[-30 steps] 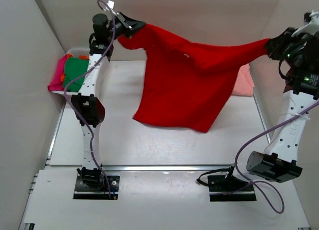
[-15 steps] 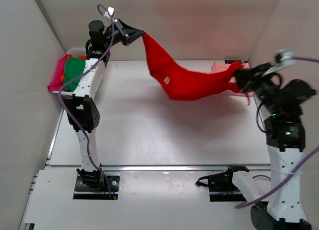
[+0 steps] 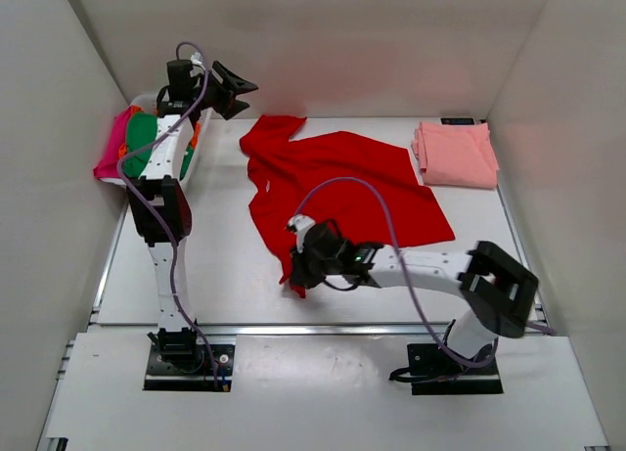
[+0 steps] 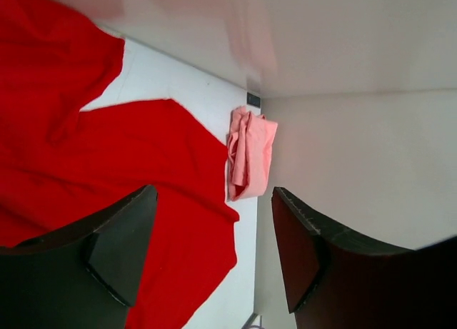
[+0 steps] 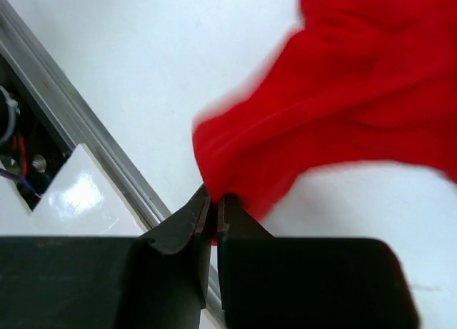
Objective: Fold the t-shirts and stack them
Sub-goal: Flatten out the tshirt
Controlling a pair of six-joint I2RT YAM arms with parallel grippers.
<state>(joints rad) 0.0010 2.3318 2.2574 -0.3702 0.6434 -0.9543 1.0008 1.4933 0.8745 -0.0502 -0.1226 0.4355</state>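
Lab robot cell: white panel walls [image 3: 372, 40] enclosing a metal-railed table [image 3: 235, 265].

Overhead looks down; both wrist views share the red t-shirt [image 3: 333, 187].

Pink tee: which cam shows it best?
Top external: the pink tee lies folded at far right, whole and unobstructed. Left wrist shows it small and sideways, beyond the red tee. Right wrist misses it, showing only red cloth.
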